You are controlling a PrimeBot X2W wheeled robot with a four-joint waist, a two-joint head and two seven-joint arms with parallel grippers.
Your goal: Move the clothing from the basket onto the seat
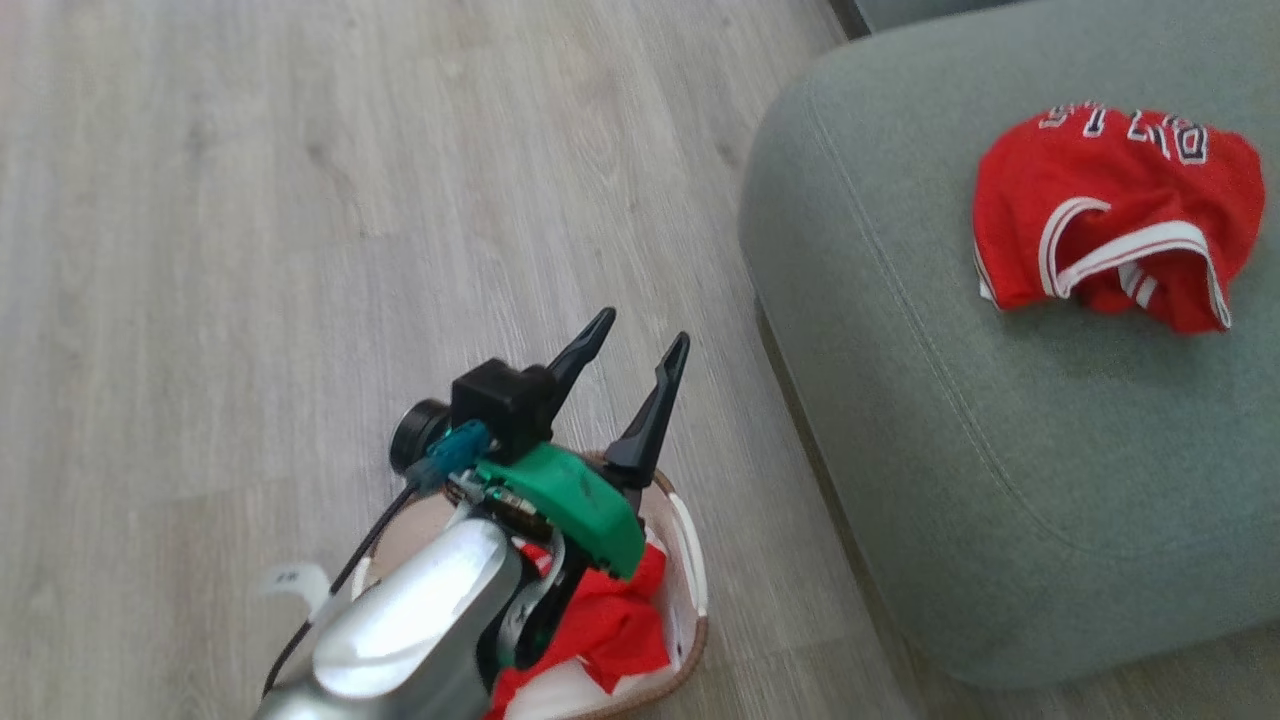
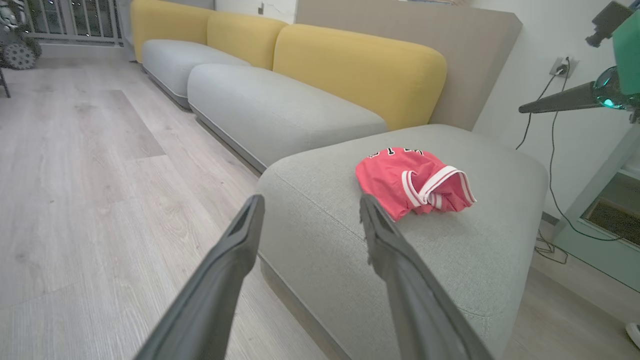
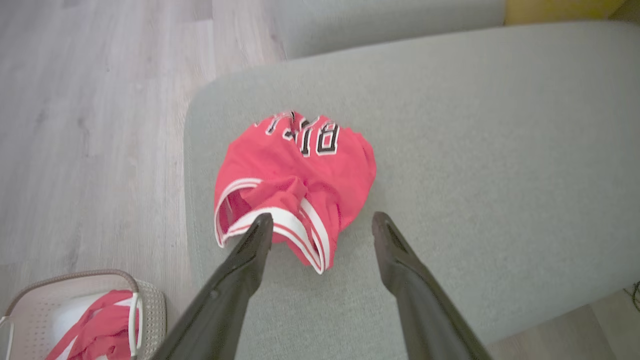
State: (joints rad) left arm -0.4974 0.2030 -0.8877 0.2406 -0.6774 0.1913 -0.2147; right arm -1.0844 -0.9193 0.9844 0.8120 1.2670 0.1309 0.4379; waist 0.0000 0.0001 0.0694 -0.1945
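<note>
Gaping empty, the left gripper [image 1: 645, 325] and right gripper [image 3: 321, 218] hover; 1 red garment [image 1: 1110, 215] lies on the seat [image 1: 1000, 450].

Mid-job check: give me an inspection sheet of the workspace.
Surface: grey seat, wood floor beside it.
Job's things: red jersey crumpled on the seat; another red garment in the basket on the floor.
Clutter: nothing seen.
Grippers: left gripper open, above the basket; right gripper open, over the jersey, holding nothing.
Cables: black cable from wall socket down to the floor.
Surroundings: sofa with yellow backs, white wall.
</note>
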